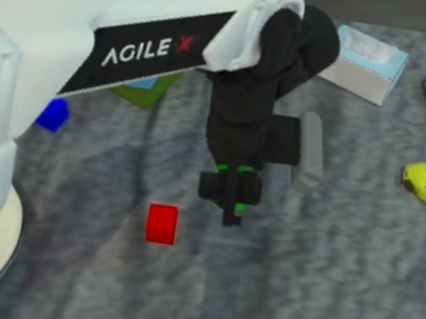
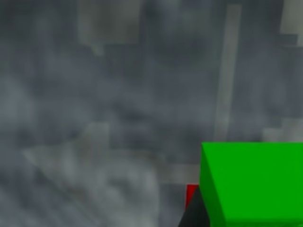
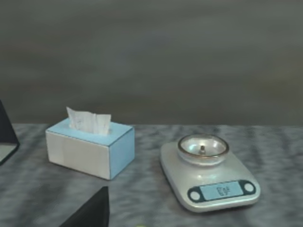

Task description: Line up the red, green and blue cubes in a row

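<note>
The top view looks straight down at the table (image 1: pixel 320 304) from high up. The left wrist view looks down from very near, sharing the red cube (image 1: pixel 161 224). The right wrist view looks sideways, sharing the tissue box (image 3: pixel 90 149) and scale (image 3: pixel 210 177).

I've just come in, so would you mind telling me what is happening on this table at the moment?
The left gripper is over the middle of the table, shut on the green cube, which fills a corner of the left wrist view. The red cube rests on the table just to the left of the gripper, apart from it. The blue cube sits farther left, partly hidden by the arm. So the row is not yet formed. The right arm's gripper is out of the top view.
</note>
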Robot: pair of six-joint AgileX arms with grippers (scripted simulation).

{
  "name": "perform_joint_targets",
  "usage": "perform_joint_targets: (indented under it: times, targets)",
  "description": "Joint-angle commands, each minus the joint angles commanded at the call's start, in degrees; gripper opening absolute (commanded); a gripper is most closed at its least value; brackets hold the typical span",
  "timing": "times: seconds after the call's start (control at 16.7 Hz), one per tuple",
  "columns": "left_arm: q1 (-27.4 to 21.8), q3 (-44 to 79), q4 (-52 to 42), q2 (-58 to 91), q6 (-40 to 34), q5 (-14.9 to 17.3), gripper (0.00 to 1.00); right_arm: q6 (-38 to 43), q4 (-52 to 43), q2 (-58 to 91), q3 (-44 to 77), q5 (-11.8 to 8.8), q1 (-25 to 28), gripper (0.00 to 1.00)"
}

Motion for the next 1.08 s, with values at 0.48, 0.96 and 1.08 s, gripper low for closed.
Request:
perform_joint_targets:
  times: [0.48, 0.96, 1.08]
  targets:
    - [0.16, -5.72, 8.46, 2.51, -0.19, 0.04, 0.00, 0.00, 0.00, 0.00, 0.00, 0.00, 0.00, 1.00]
    - [-0.10, -9.44, 13.63, 4.19, -0.05, 0.04, 0.08, 0.00, 0.00, 0.00, 0.00, 0.00, 0.00, 1.00]
    - [-0.10, -9.44, 13.63, 4.19, -0.05, 0.04, 0.23, 0.00, 0.00, 0.00, 0.00, 0.00, 0.00, 1.00]
